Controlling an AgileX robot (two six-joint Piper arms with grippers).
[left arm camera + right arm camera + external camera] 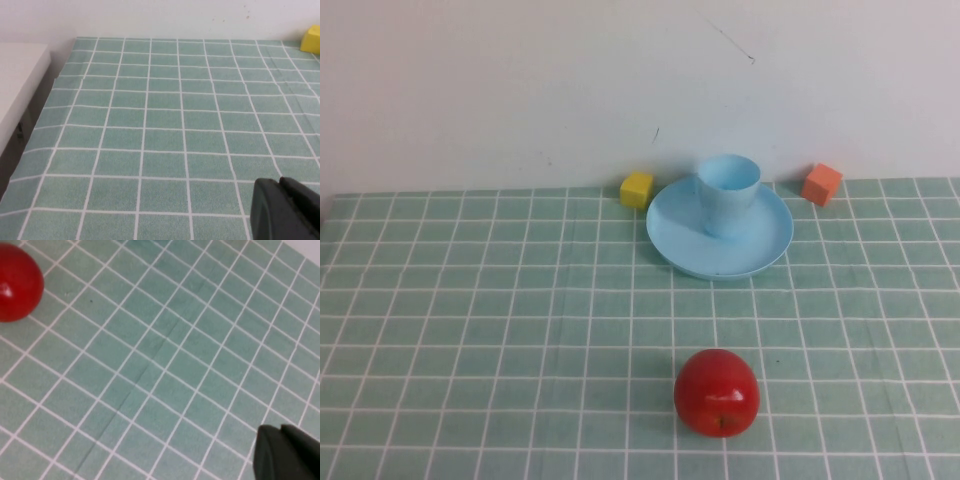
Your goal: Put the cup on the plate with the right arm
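The light blue cup (728,190) stands upright on the light blue plate (765,247) at the back of the table in the high view. Neither arm shows in the high view. My left gripper (279,184) is shut and empty above bare green cloth. My right gripper (280,432) is shut and empty above the cloth, away from the cup and the plate, with only the plate's edge showing at the top of its view.
A red apple (716,392) sits near the front, also in the right wrist view (17,282). A yellow cube (636,189) is left of the plate, also in the left wrist view (311,40). An orange cube (821,184) is right of it. A white wall stands behind.
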